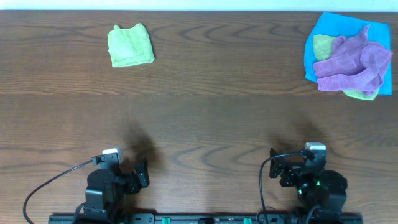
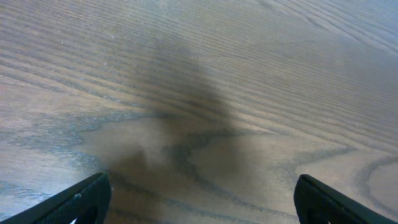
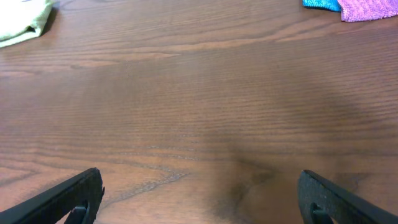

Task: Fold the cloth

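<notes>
A green cloth (image 1: 130, 45) lies at the far left of the brown table (image 1: 205, 112). It is folded small and sits all by itself.

At the near left is the left gripper (image 2: 202, 202). Its two black fingers (image 2: 81, 202) are spread wide apart. Only bare wood shows between them, so it holds nothing. A dark shadow (image 2: 180, 93) lies on the wood in front of it.

At the near right is the right gripper (image 3: 202, 199). Its fingers (image 3: 71, 199) are spread wide too, with nothing between them.

Both grippers are well away from all the cloths.

At the far right corner there is a pile (image 1: 348, 56). A blue cloth (image 1: 324, 26) lies flat at the bottom. The purple cloth (image 1: 351, 62) is on top of it, all crumpled and bunched up, not folded. It is the top thing there. Bits of a second green cloth (image 1: 321, 45) peek out from under the purple one, on its left and at its near edge.
</notes>
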